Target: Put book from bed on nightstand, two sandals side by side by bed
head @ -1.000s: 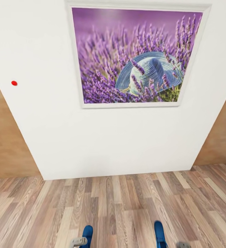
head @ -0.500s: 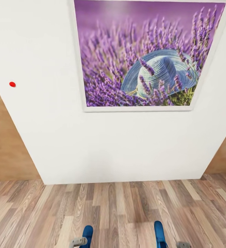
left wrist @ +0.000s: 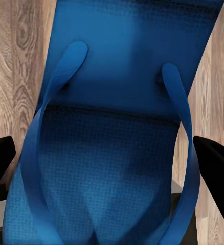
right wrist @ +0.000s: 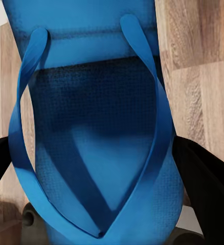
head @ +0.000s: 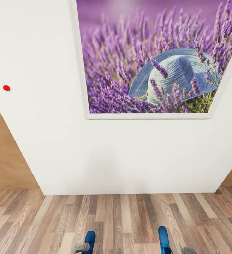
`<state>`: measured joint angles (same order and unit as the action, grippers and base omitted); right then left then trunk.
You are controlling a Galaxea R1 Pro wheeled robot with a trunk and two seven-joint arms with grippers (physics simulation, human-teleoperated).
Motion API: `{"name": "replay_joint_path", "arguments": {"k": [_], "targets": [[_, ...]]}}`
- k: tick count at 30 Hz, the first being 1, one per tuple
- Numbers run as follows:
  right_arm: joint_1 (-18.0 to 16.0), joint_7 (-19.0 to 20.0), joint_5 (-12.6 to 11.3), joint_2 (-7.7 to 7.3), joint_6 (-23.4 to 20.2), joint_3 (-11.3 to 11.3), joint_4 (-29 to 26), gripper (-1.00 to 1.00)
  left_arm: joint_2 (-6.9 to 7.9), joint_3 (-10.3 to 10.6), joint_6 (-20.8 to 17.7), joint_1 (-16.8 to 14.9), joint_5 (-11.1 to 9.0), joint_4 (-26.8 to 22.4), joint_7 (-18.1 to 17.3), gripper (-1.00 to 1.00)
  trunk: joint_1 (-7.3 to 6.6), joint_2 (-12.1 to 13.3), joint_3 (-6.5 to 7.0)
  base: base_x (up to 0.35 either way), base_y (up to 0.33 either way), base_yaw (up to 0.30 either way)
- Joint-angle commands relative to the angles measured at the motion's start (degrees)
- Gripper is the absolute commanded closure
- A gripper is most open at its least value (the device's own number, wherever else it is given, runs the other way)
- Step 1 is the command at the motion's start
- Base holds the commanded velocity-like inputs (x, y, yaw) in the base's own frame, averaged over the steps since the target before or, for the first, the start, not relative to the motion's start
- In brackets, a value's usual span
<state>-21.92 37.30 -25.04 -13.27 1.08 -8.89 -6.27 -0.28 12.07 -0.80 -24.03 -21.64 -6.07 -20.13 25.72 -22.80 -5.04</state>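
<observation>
Both sandals point(head: 90, 240) point(head: 163, 240) — and perhaps the painting point(head: 154, 60) — run off-frame.

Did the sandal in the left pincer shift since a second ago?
No. The left sandal sits at the same spot beside the left pincer in the head view; only the wall painting grew and slid, which is camera movement.

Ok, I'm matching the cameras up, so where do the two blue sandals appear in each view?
Head view: left sandal at the bottom edge left of centre, right sandal at the bottom edge right of centre.
Left wrist view: left sandal up close, held in the left hand.
Right wrist view: right sandal up close, held in the right hand.
Shared landmark: the wood-plank floor beneath them.
</observation>
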Motion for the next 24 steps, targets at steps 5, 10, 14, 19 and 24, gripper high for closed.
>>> {"name": "replay_joint_path", "arguments": {"k": [5,10,14,19,24], "targets": [[-0.06,0.15,-0.53,-0.05,0.1,-0.42,0.03,1.0,0.02,0.41,-0.08,-0.05,-0.6,0.0,-0.11,1.0,0.06,-0.12,-0.12,0.307,0.0,0.0],[-0.06,0.14,-0.52,-0.02,0.12,-0.42,0.03,1.0,0.02,0.41,-0.08,-0.05,-0.6,0.0,-0.12,1.0,0.06,-0.12,-0.12,0.306,0.0,0.0],[-0.06,0.14,-0.51,-0.02,0.1,-0.42,0.03,1.0,0.02,0.41,-0.08,-0.05,-0.6,0.0,-0.13,1.0,0.06,-0.12,-0.12,0.306,0.0,0.0],[-0.06,0.14,-0.52,0.0,0.09,-0.42,0.03,1.0,0.02,0.43,-0.08,-0.05,-0.6,0.0,-0.13,1.0,0.06,-0.12,-0.12,0.305,0.0,0.0],[-0.06,0.14,-0.53,-0.01,0.08,-0.42,0.03,1.0,0.02,0.44,-0.08,-0.05,-0.57,0.0,-0.14,1.0,0.06,-0.12,-0.12,0.243,0.0,0.0]]}}
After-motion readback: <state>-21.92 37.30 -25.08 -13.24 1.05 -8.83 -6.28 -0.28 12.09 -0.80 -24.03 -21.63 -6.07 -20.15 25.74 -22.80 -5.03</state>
